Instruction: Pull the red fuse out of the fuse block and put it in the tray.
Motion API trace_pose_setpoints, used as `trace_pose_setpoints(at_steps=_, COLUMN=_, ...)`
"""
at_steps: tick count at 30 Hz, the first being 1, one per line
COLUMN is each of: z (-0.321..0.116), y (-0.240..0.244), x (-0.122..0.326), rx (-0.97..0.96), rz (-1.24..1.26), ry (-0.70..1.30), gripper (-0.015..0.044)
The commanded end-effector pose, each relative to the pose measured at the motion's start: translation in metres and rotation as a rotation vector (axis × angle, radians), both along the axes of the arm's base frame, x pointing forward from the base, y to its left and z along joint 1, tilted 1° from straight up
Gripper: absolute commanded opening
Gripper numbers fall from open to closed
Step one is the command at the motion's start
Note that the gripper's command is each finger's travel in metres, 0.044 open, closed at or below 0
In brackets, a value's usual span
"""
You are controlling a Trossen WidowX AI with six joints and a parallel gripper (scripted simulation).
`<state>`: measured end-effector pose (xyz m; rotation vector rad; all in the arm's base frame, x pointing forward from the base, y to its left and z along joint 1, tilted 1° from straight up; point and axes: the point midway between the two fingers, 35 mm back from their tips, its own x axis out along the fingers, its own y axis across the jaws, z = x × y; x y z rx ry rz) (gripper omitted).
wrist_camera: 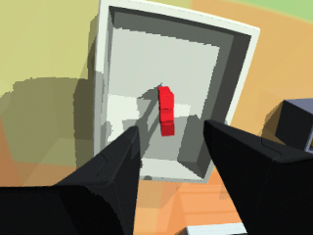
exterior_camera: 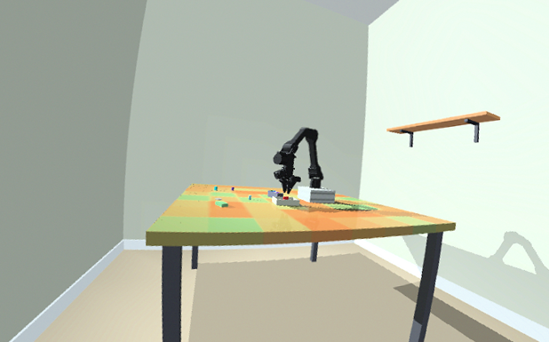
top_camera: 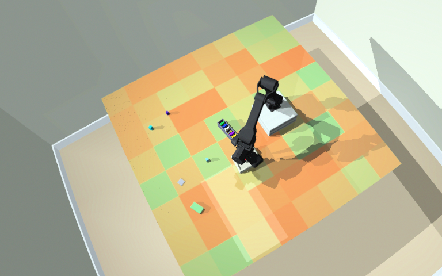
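The red fuse (exterior_camera: 285, 198) (wrist_camera: 166, 110) is over or in the white tray (top_camera: 240, 170) (exterior_camera: 285, 202) (wrist_camera: 101, 49); I cannot tell if it touches the tray floor. My gripper (exterior_camera: 286, 193) (wrist_camera: 171, 129) is open, with a gap on both sides of the fuse in the wrist view. The fingertips are low over the tray. In the top view the arm hides most of the fuse and the fingertips. The grey fuse block (top_camera: 221, 127) (exterior_camera: 272, 193) (wrist_camera: 292, 121) stands beside the tray, holding green, blue, white, purple and yellow fuses.
The arm's white base box (top_camera: 277, 121) (exterior_camera: 315, 194) is behind the tray. A green block (top_camera: 197, 207) (exterior_camera: 222, 203), a grey tile (top_camera: 181, 181), two cyan pieces (top_camera: 150, 127) (top_camera: 207, 159) and a dark purple cube (top_camera: 167, 112) lie farther off on the table.
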<state>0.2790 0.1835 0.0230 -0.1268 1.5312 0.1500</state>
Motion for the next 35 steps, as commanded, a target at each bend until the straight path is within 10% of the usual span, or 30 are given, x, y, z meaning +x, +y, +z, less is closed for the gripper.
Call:
trace_pose_setpoints(at_steps=1, z=0.001, y=0.000, x=0.000, rx=0.000, rz=0.000, ry=-0.001, gripper=0.0289)
trace_pose_setpoints(at_steps=35, z=0.035, y=-0.001, x=-0.001, rx=-0.002, rz=0.000, ry=0.003, gripper=0.0330)
